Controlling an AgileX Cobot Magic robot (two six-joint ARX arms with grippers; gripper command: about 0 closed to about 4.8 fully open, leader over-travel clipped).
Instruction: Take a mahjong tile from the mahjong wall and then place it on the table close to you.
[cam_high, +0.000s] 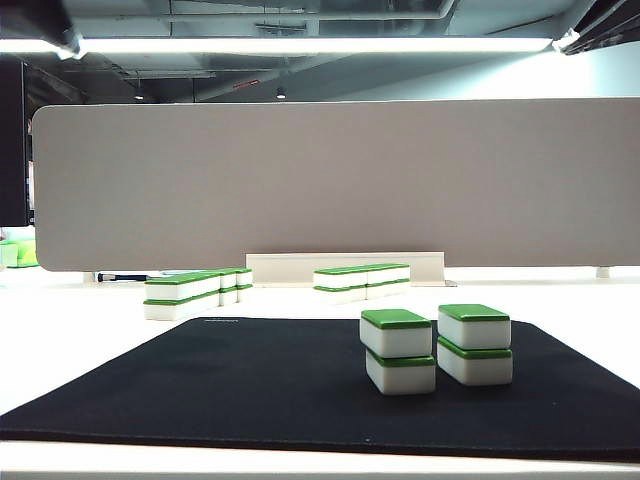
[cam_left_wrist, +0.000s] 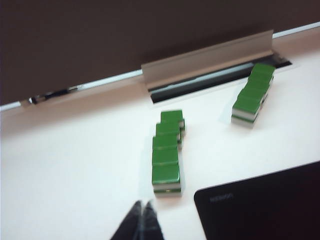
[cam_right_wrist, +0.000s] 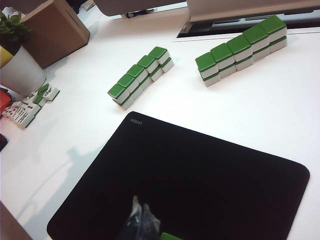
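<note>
Running lengthwise toward partition (cam_high: 320, 180): mahjong wall (cam_left_wrist: 166, 152).

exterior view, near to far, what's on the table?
Black mat → two two-tile stacks on the mat → two rows of the mahjong wall → grey partition panel. No fingers in this view.

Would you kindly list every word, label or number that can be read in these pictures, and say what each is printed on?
Small pale logo on the corner of the black mat: too small to read; blurred in the left wrist view.
Markings on the loose tiles beside the white pot: too small to read.
Green-topped tile rows: no text shows.
Nothing else carries writing.
</note>
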